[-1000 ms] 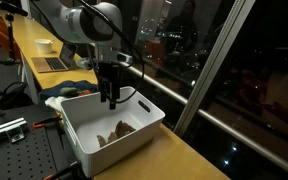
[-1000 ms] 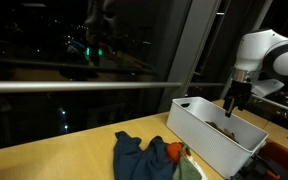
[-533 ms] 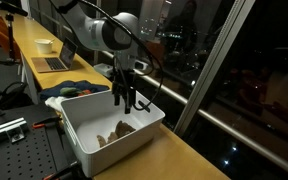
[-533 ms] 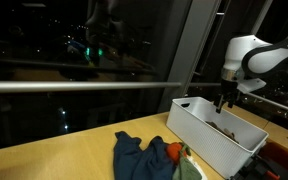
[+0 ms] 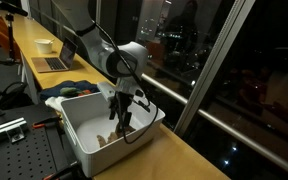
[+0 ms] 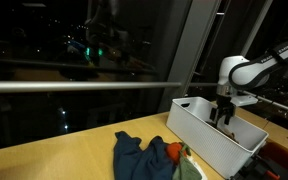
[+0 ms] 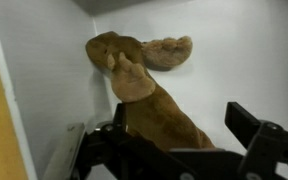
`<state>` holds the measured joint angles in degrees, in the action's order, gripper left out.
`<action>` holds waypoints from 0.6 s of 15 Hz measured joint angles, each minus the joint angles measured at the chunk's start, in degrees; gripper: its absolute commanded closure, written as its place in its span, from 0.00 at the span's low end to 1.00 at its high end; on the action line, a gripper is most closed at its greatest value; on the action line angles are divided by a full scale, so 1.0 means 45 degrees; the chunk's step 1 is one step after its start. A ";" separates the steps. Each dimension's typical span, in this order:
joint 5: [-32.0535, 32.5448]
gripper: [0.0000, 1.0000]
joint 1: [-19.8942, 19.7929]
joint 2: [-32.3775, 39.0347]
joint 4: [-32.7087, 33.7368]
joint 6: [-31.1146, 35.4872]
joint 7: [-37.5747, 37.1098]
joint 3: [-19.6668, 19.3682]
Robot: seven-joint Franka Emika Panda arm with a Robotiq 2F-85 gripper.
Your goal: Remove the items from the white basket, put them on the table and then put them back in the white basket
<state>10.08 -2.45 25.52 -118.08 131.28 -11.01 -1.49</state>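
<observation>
The white basket (image 5: 82, 148) (image 6: 206, 140) stands on the light wooden table (image 5: 169, 160) (image 6: 69, 160). A small brown plush (image 7: 134, 75) lies on its floor; it also shows in an exterior view (image 5: 105, 138). My gripper (image 5: 121, 123) (image 6: 222, 117) is down inside the basket, right over the plush. In the wrist view the gripper (image 7: 184, 128) is open, with the plush's near end between the two fingers (image 7: 246, 125). A pile of dark blue cloth (image 6: 134, 155) (image 5: 79, 87) with other fabric lies on the table beside the basket.
A tall window with a metal rail (image 6: 74, 86) runs along the table's far side, close to the basket. A laptop (image 5: 52, 63) and a white cup (image 5: 44, 45) sit farther along the table. A black perforated board (image 5: 14, 150) lies beside the basket.
My gripper has moved toward the window side and dropped from above the rim down into the basket, above the brown plush. The basket and cloth pile have not moved.
</observation>
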 measured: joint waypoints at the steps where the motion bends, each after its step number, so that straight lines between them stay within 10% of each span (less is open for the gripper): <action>1: -0.0182 0.00 -0.0081 0.0203 0.0034 0.0098 0.0135 -0.0027; 9: -0.0666 0.00 -0.0381 0.0710 0.0568 0.0145 0.0664 -0.0271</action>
<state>7.08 -4.16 28.71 -115.53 131.93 -8.02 -2.71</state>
